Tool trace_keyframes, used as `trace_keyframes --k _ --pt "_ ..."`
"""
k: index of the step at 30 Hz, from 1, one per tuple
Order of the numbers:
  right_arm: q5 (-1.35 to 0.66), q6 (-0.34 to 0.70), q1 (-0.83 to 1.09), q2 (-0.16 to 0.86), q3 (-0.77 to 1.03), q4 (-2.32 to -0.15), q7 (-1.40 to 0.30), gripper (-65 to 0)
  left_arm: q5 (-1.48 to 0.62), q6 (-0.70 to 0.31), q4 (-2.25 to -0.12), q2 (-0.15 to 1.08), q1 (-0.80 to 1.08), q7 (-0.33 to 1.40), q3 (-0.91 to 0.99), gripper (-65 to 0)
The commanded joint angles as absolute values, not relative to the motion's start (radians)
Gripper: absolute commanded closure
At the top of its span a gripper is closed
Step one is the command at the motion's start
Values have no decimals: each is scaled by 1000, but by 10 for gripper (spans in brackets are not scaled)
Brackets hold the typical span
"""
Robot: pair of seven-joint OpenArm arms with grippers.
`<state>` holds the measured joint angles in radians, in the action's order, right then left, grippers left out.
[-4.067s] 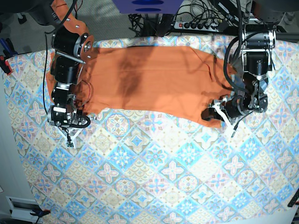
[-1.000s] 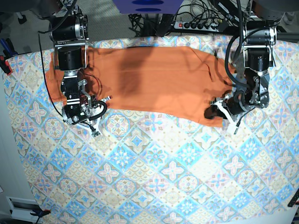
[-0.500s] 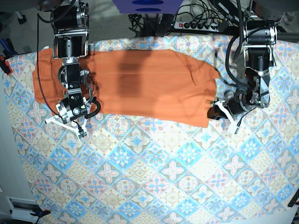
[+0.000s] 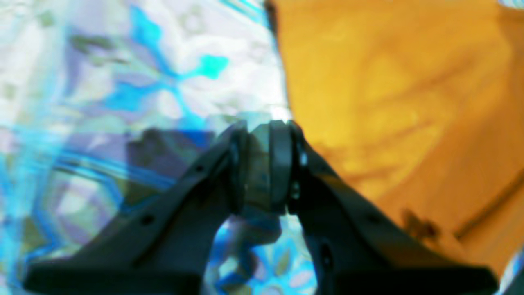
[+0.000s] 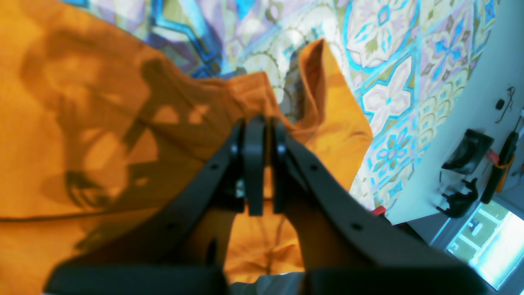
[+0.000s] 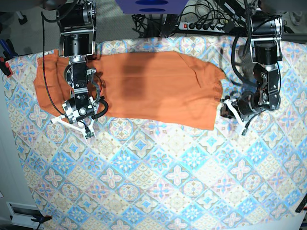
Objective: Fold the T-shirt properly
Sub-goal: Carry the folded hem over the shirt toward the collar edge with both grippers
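Left pincer: the black two-fingered left gripper [image 4: 265, 164] is seen with its jaws drawn together; in the blurred left wrist view only a thin greyish sliver is seen between the pads, and what it is cannot be told. It [image 6: 228, 109] is placed over the patterned cloth, just beside the orange hem.
Right pincer: the black two-fingered right gripper [image 5: 257, 164] is seen closed, pad against pad, above orange fabric; whether any fabric is pinched cannot be told. It [image 6: 72, 122] is found at the shirt's near edge.
T-shirt: the plain orange short-sleeved T-shirt of soft thin fabric [image 6: 144, 86] is spread flat and wide along the far edge of the table, between the two arms. A raised, curled flap [image 5: 323, 94] is seen beyond the right fingers.
Table cover: the blue, pink and cream tile-patterned cloth [image 6: 168, 182] is laid over the whole table, under the shirt.
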<state>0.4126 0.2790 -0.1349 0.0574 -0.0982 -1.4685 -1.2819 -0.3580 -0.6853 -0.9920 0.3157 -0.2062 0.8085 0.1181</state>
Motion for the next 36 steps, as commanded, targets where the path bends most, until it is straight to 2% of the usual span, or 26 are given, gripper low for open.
trace_keyframes --k 1,14,16,21,24,31,36 --pt "426 274 -156 62 -97 -1488 -1282 -6 -380 -698 -1009 318 -234 812 119 -88" --pt "426 274 -136 62 -101 -1486 -1270 -6 -381 -698 -1086 288 -254 849 24 -94" --pt "426 274 -136 62 -99 -1486 -1270 -9 -380 -698 -1087 286 -254 851 24 -127" --pt "426 274 -136 62 -99 -1486 -1270 -10 -381 -698 -1087 288 -246 851 24 -311" --pt "426 274 -136 62 -99 -1486 -1270 -10 -378 -698 -1087 289 -248 849 73 -383" --pt "426 274 -136 62 -102 -1486 -1271 -11 -371 -698 -1079 283 -266 849 117 -388" --pt "427 274 -136 62 -104 -1486 -1273 -11 -372 -698 -937 269 -315 848 114 -390"
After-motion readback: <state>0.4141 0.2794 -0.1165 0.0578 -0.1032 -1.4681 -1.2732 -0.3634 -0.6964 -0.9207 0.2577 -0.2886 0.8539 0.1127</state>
